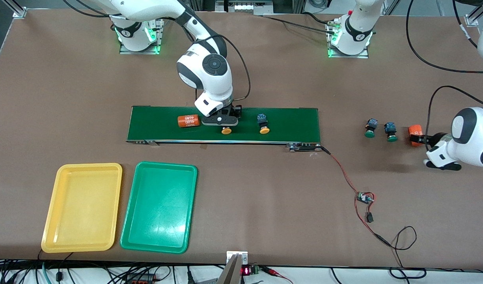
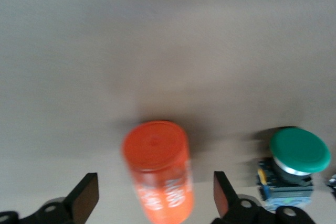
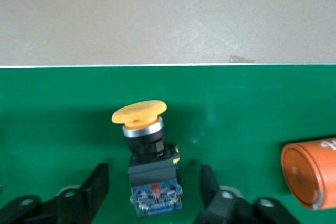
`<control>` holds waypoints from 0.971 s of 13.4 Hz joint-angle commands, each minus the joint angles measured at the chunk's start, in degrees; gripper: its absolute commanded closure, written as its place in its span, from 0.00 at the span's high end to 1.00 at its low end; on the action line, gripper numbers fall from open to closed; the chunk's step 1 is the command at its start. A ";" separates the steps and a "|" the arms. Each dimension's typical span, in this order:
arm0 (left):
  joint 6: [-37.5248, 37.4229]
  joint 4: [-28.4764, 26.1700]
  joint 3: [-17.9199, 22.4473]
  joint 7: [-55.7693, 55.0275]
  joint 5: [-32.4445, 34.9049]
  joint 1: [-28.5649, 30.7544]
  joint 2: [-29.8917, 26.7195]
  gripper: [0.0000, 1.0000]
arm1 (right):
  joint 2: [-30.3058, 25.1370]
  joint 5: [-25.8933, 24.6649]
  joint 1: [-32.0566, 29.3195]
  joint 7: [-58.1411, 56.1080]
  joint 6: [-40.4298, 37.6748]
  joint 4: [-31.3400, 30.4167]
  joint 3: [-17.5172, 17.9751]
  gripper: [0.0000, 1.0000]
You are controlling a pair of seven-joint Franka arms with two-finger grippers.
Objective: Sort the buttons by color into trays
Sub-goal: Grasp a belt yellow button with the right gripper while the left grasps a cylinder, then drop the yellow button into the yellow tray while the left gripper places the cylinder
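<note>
Four blue-bodied buttons (image 1: 262, 123), two yellow-capped, two green-capped, are seen; the right gripper (image 3: 153, 192) and the left gripper (image 2: 155, 200) are spread, grasping nothing.

Light: even and bright overhead across the brown worktop (image 1: 265, 189), no hard-edged shadows.
Glare: pale sheen on the floor of the green tray (image 1: 158, 207); softer sheen in the yellow tray (image 1: 82, 207).
Shadows: a soft smudge on the worktop beside the left arm's wrist; a dark patch under the orange cylinder (image 2: 160, 171) in the left wrist view.
Blur: left wrist view smeared throughout, cylinder lettering unreadable.
Focus: right wrist view crisp on the yellow-capped button (image 3: 149, 156); its fingers (image 3: 94, 187) slightly soft.
</note>
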 commanded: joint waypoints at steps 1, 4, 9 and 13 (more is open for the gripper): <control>1.38 -2.70 2.03 1.35 -2.60 -0.94 -2.13 0.70 | 1.64 -2.30 0.04 0.90 1.04 1.00 -0.70 0.56; 1.21 -2.27 2.12 3.27 -2.42 -1.11 -2.92 0.27 | 0.86 -2.22 -0.49 -0.50 0.69 1.44 -2.27 0.09; -2.90 -1.30 0.63 3.90 -3.12 -8.03 -10.38 0.22 | -4.06 5.93 -5.49 -16.53 -18.77 13.62 -5.17 0.00; -6.97 -1.03 -10.16 10.74 -6.35 -10.52 -11.98 0.23 | -5.56 12.36 -9.96 -33.33 -25.59 18.67 -15.18 0.00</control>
